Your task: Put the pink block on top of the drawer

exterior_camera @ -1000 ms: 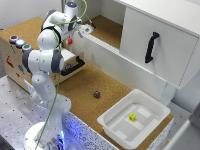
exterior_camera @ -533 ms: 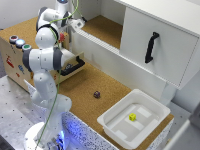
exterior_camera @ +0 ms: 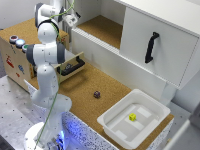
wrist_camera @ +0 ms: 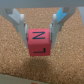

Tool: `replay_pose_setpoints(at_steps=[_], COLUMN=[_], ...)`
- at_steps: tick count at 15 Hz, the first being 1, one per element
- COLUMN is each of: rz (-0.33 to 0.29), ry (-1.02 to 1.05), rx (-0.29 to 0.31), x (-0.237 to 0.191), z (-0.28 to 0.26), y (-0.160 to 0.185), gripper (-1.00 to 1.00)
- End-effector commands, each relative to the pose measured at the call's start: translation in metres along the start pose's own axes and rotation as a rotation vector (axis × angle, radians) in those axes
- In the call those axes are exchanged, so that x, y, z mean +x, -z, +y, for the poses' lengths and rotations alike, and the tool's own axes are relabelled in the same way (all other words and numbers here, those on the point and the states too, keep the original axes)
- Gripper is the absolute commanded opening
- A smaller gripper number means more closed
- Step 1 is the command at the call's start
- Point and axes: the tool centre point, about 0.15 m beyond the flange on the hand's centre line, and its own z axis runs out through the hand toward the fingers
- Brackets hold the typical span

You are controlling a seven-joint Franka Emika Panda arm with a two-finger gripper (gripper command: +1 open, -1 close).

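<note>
Wrist view shows the fingers [wrist_camera: 39,34] pinching the pink block [wrist_camera: 39,43] from both sides, just above the cork top [wrist_camera: 45,70] of the drawer [exterior_camera: 20,60].

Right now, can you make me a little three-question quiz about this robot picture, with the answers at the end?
1. True or false: the pink cube block sits between the gripper fingers.
2. What lies inside the white plastic tub? A) a small yellow block B) a spoon C) a ball
3. What colour is the handle on the pale wooden drawer unit?

Key: 1 true. 2 A. 3 black.
</note>
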Motion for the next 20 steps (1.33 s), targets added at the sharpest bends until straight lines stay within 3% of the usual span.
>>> replay_pose_setpoints(at_steps=[1, 7, 8, 9, 14, 17, 20], rz=[-0.057, -0.057, -0.009, -0.015, -0.064, -0.028, -0.035], ry=[-0.011, -0.011, 0.015, 0.019, 0.032, -0.01, -0.009], rx=[0.085, 0.085, 0.005, -0.002, 0.084, 0.013, -0.079], x=[0.016, 0.016, 0.004, 0.005, 0.011, 0.011, 0.003], z=[0.019, 0.019, 0.0, -0.002, -0.014, -0.018, -0.042], y=[0.0, 0.0, 0.0, 0.0, -0.033, 0.0, 0.043], gripper=[-1.0, -1.0, 1.0, 1.0, 1.0, 1.0, 1.0])
